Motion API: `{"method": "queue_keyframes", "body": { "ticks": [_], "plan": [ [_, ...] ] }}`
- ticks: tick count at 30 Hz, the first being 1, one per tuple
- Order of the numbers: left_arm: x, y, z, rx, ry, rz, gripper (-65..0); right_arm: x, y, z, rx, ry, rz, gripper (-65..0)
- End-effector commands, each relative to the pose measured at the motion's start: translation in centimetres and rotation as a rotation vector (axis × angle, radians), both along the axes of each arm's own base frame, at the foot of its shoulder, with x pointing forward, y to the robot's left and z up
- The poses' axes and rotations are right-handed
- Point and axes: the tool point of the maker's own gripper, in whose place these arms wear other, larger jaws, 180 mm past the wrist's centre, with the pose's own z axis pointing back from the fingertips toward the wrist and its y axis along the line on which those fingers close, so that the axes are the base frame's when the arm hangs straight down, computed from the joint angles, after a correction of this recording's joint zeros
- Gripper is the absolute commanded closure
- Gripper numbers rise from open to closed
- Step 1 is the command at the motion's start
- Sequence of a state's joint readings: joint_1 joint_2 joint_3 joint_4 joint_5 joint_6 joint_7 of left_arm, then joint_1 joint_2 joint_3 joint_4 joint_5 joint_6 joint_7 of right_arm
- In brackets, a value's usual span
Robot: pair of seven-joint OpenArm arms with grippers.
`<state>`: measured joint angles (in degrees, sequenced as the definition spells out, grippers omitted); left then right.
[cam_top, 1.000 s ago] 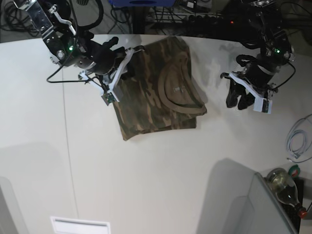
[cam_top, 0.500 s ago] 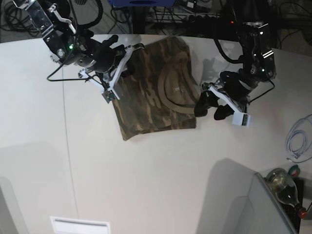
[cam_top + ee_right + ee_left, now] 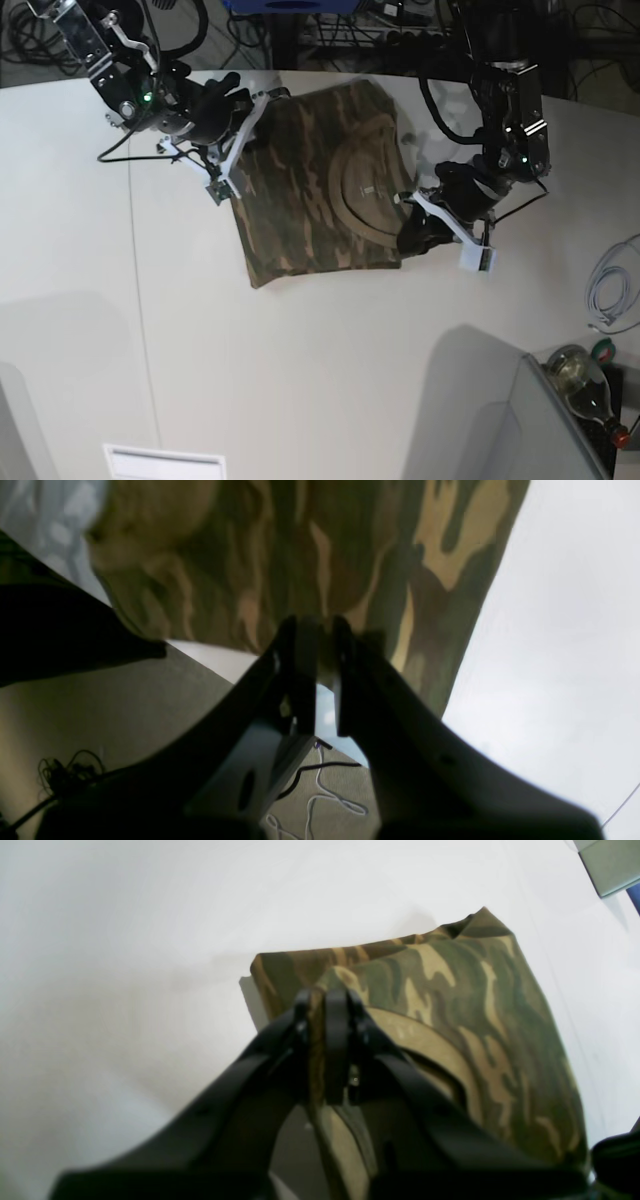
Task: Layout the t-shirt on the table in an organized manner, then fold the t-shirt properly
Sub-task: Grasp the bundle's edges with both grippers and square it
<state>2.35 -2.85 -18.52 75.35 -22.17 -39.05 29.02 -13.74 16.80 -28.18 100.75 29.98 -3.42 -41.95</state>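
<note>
Since the earlier frames the left arm has crossed from open table to the shirt's edge, and its gripper (image 3: 412, 238) has gone from spread to clamped. The right arm has shifted only slightly toward the far edge.

The shirt (image 3: 310, 190) lies folded into a rough rectangle on the table (image 3: 300, 380), near the far edge, collar (image 3: 345, 205) facing up with a small label inside its curve.

Left gripper: in the wrist view (image 3: 327, 1002) the fingers (image 3: 336, 1040) are pressed together on a raised fold of cloth at the shirt's corner. The cloth runs up between the pads, and the tan collar band (image 3: 430, 1045) passes just beside them. The rest of the shirt (image 3: 450, 990) lies flat beyond the tips.

Right gripper: in the base view (image 3: 235, 125) it sits at the opposite side of the shirt, over the far corner. In its wrist view (image 3: 315, 625) the fingers (image 3: 302, 670) stand almost together, a narrow gap between them lower down, with their tips against the edge of the cloth (image 3: 310, 550), which hangs above and ahead of them. That edge is lifted, with table and cables (image 3: 320, 790) visible beneath. The tips appear to pinch the cloth edge, though the contact itself is blurred.

A bottle (image 3: 585, 385) and a coiled white cable (image 3: 610, 290) lie at the table's side, well apart from the shirt.
</note>
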Motion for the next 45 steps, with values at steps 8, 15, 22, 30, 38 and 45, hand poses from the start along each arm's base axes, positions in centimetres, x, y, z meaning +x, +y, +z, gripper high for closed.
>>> {"method": "queue_keyframes", "body": {
  "ticks": [8,15,22,30,38,45],
  "plan": [
    [2.5,-2.7,4.7,0.006,-0.131,-0.009,0.0,0.8,0.5,1.0,0.03,-0.039,0.005,-4.8],
    [4.1,-4.0,7.0,0.033,-0.134,0.001,0.0,0.8,0.6,1.1,0.032,-0.04,0.005,-4.8],
    [5.2,-3.6,4.3,0.025,-0.058,0.013,0.0,0.8,0.6,1.1,0.034,-0.039,0.005,-4.7],
    [4.7,-3.5,2.5,0.018,-0.008,0.02,0.0,0.9,1.0,1.8,0.049,-0.058,0.022,-4.7],
    [5.8,-2.1,1.5,0.033,0.03,0.06,0.0,0.7,2.1,3.1,0.088,-0.097,0.081,-4.8],
    [6.4,0.4,2.2,0.018,0.014,0.137,-33.7,-0.4,4.2,4.7,0.13,-0.124,0.148,-5.0]
  ]
}}
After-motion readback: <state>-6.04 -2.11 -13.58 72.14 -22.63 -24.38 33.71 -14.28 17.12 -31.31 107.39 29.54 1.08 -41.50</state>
